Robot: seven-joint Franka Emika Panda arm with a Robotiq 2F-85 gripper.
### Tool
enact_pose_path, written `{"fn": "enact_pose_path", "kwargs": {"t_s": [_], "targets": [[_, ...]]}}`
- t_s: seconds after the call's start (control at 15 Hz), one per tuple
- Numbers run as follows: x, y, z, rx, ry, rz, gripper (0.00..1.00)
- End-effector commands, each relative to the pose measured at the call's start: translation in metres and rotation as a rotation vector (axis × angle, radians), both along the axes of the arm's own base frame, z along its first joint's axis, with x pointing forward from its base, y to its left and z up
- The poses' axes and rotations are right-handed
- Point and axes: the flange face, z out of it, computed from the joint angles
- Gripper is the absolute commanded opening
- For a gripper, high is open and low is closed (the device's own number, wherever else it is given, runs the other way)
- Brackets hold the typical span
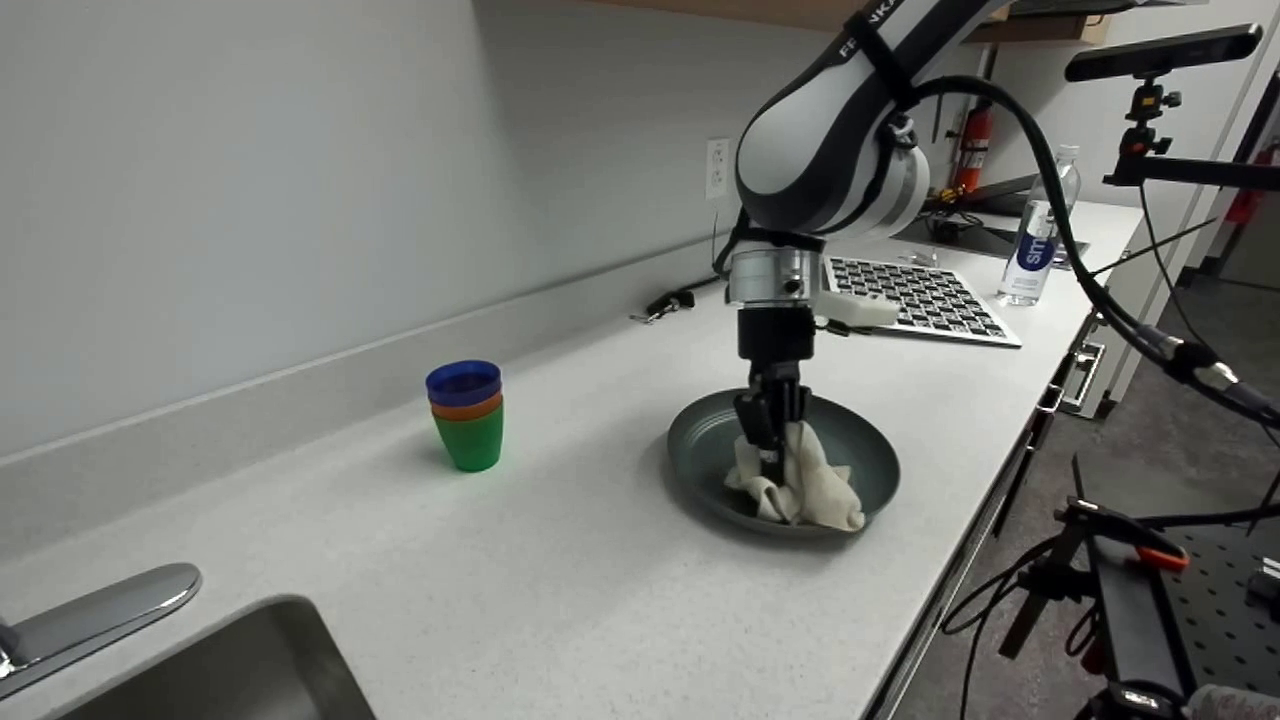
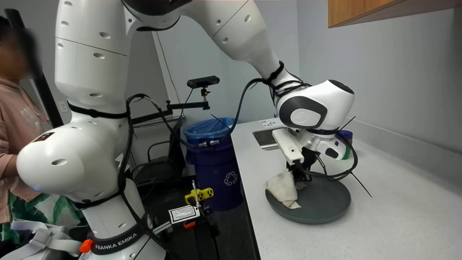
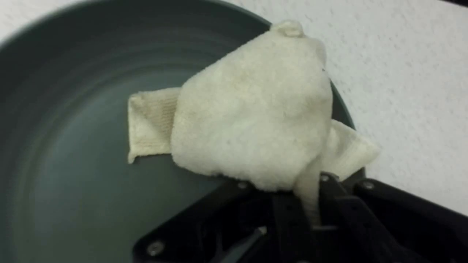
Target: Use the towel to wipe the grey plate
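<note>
The grey plate (image 1: 700, 440) lies on the white counter and also shows in an exterior view (image 2: 325, 206) and in the wrist view (image 3: 84, 182). A bunched cream towel (image 1: 825, 490) rests in it toward the counter's front edge; it also shows in an exterior view (image 2: 283, 189) and the wrist view (image 3: 252, 109). My gripper (image 1: 775, 465) points down into the plate, and it also shows in an exterior view (image 2: 302, 177). In the wrist view its fingers (image 3: 305, 195) pinch a fold of the towel. One towel corner reaches over the plate's rim. The fingertips are partly hidden by the towel.
Stacked blue, orange and green cups (image 1: 470, 430) stand near the wall. A sink (image 1: 250, 660) with a faucet (image 1: 120, 610) is at the counter's near end. A checkered board (image 1: 910, 295) and a water bottle (image 1: 1035, 240) stand beyond the plate. A wooden cabinet (image 2: 375, 12) hangs above.
</note>
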Motion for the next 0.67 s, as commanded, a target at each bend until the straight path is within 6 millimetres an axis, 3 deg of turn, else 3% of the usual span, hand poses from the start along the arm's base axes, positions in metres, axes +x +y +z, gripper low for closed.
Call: {"fn": "enact_pose_path", "kwargs": {"t_s": [0.0, 0.27, 0.6], "targets": [[-0.012, -0.037, -0.006, -0.128, 0.159, 0.045, 0.02], [-0.008, -0.077, -0.001, -0.328, 0.163, 0.007, 0.02], [0.017, -0.084, 0.015, -0.371, -0.083, -0.106, 0.02]]}}
